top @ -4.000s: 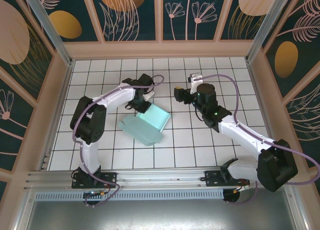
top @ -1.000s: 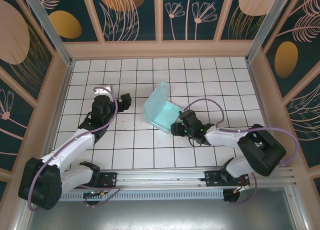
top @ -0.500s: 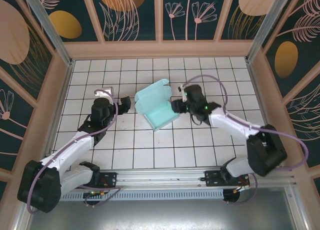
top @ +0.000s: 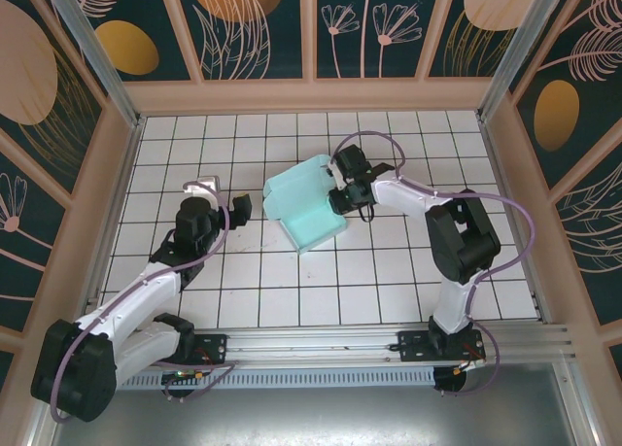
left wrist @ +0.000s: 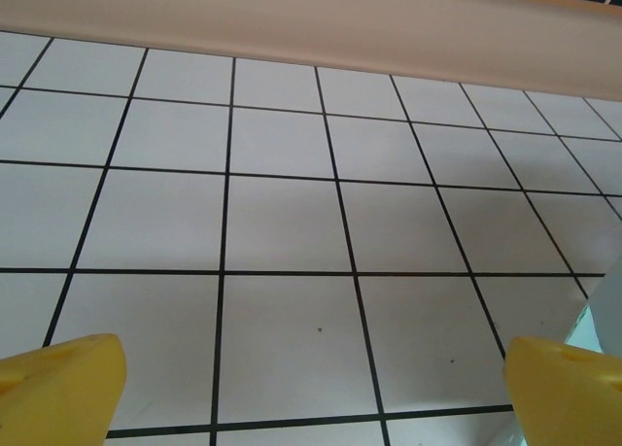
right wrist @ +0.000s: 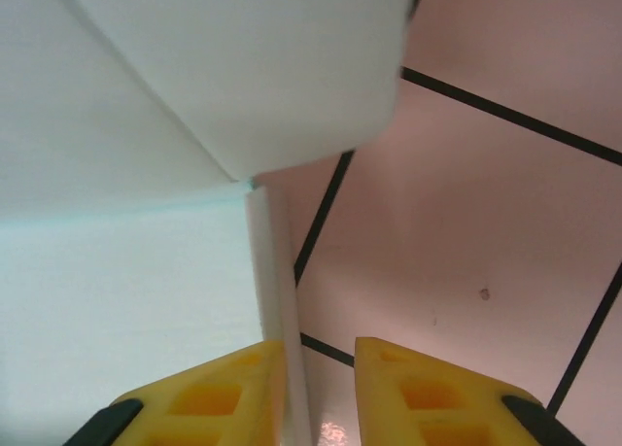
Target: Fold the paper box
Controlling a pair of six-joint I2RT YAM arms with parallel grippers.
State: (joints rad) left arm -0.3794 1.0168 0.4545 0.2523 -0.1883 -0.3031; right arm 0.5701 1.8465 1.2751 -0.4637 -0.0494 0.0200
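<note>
Over the left part of the white tiled surface, the left tool hovers high with its jaws spread as wide as they go and nothing between them; its yellow fingertips sit at opposite lower corners of its wrist view. Just to that tool's right, apart from it, the paper box rests on the tiles, a shallow mint tray with a flap raised on its far side. At the box's right side sits the right tool, jaws nearly together. Its wrist view shows the thin wall of the box standing between the yellow fingers, against one of them, with a sliver of tile before the other; whether the card is pinched I cannot tell.
</note>
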